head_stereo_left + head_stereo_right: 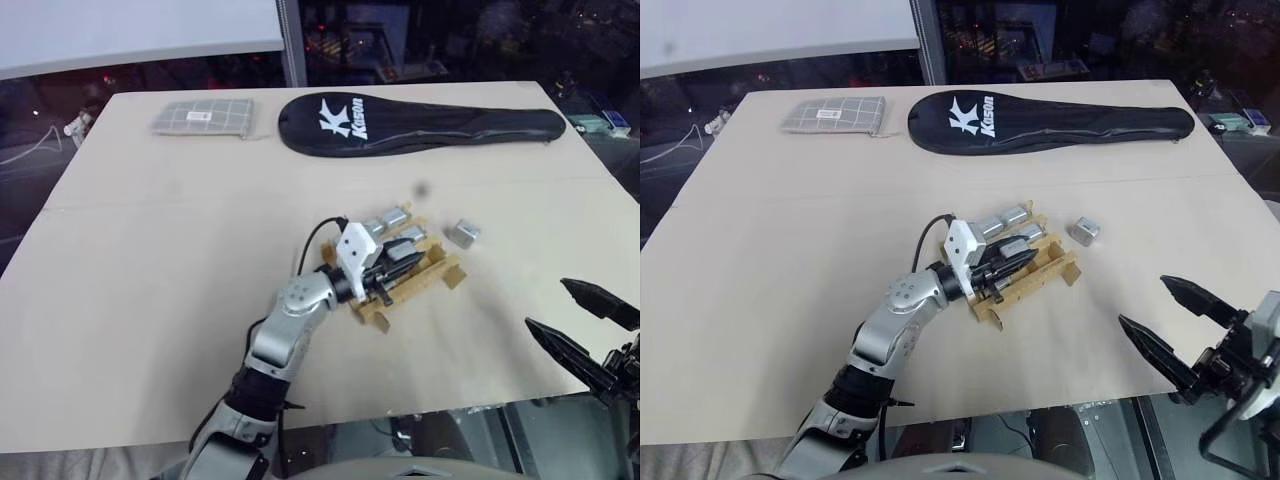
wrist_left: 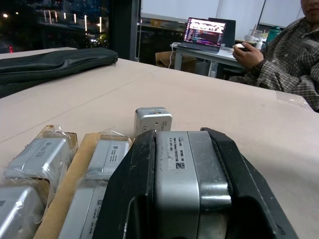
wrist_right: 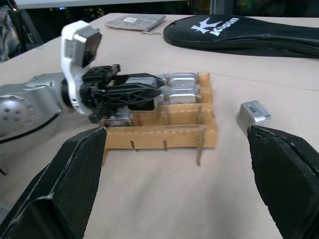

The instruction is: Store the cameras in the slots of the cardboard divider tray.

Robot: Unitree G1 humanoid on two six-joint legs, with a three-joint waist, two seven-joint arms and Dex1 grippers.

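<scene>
Left claw clenched on a camera over the cardboard tray, right claw wide open w/ nothing; cameras look rigid, dense, slick metal, so pinch the flat sides; spare one sits on the surface beside the tray.

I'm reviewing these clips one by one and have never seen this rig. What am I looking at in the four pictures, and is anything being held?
A two-armed humanoid robot stands at a table. Two pictures come from its head, looking down; the other two from cameras on its wrists. The left tool is shut on a silver camera above the cardboard divider tray, where wrapped cameras already sit. The right tool hangs open near the table edge, holding nothing. One loose camera lies beside the tray. Farther back lie a black racket cover and a grey gridded pad. A seated person appears in the left wrist picture.
</scene>
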